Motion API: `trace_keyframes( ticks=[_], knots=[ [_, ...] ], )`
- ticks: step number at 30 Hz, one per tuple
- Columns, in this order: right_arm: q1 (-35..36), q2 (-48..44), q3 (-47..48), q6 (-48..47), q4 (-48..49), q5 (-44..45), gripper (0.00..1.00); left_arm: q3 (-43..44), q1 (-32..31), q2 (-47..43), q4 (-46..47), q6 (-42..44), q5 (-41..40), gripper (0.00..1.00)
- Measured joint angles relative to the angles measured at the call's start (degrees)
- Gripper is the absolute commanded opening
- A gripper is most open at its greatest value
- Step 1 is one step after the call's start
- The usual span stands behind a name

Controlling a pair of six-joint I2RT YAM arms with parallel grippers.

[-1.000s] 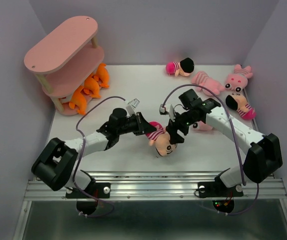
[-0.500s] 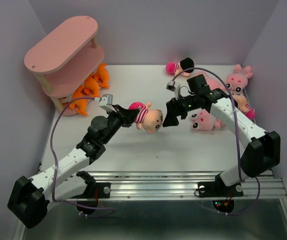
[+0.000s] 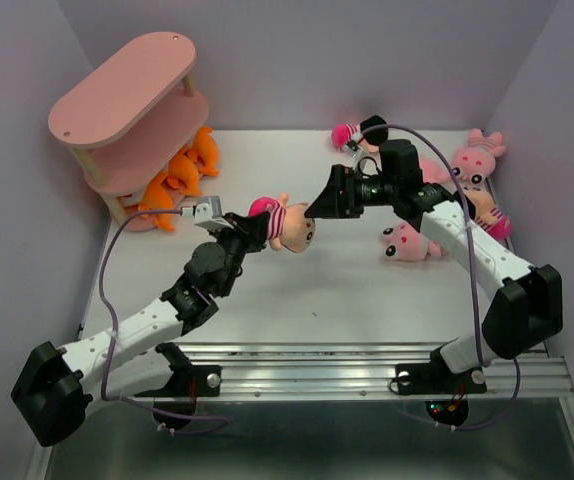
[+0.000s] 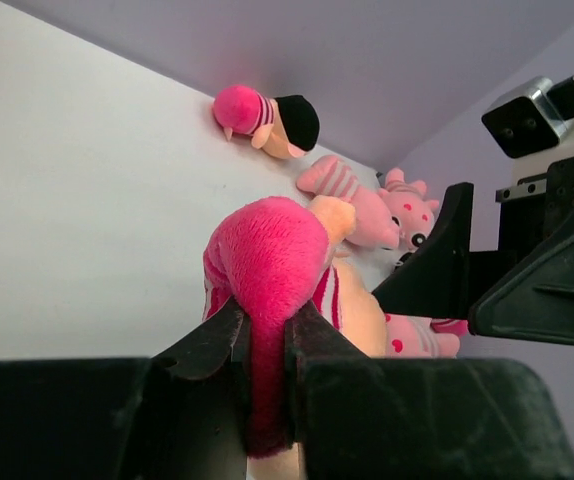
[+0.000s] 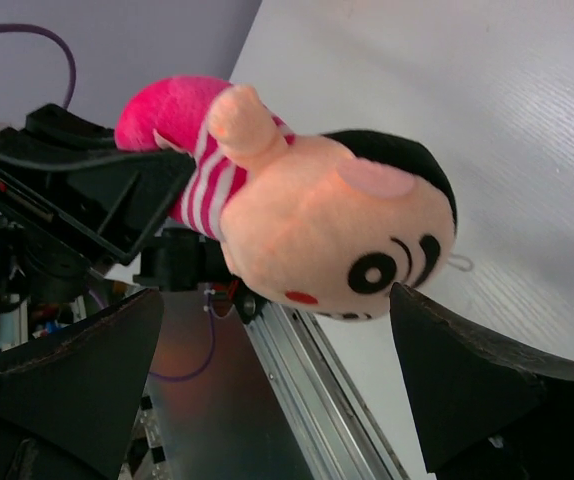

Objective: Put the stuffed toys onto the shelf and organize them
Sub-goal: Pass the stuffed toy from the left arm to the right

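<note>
The doll hangs above the tabletop, likely so that it can be carried to the shelf.
The left tool is clenched on the doll's magenta lower part, with its arm stretched forward. Just ahead of it, the right tool stands wide released beside the head and holds nothing. The shelf is far off to the left tool's left.

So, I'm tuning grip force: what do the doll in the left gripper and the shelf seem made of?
The doll looks like soft plush: fuzzy matte nap, its magenta end bunching where the left gripper pinches it. The shelf seems rigid painted board, smooth matte pink; its pale posts look like bare wood, though no grain shows.
</note>
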Motion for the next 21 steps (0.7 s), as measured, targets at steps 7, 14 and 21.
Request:
trace_keyframes(
  ticks=[7,14,21],
  knots=[
    [1.6,3.1,0.1,5.3,5.8,1.3,0.80,2.0,-3.0,4.6,1.3,0.1,-2.7,0.00],
    [2.4,5.4,-1.7,6.6,7.1,3.3,0.33,2.3,-3.7,4.9,2.1,0.5,-4.2,0.00],
    [2.8,6.3,-2.2,6.6,7.9,3.3,0.01,2.3,-3.8,4.9,2.3,1.4,-2.9,0.00]
  ],
)
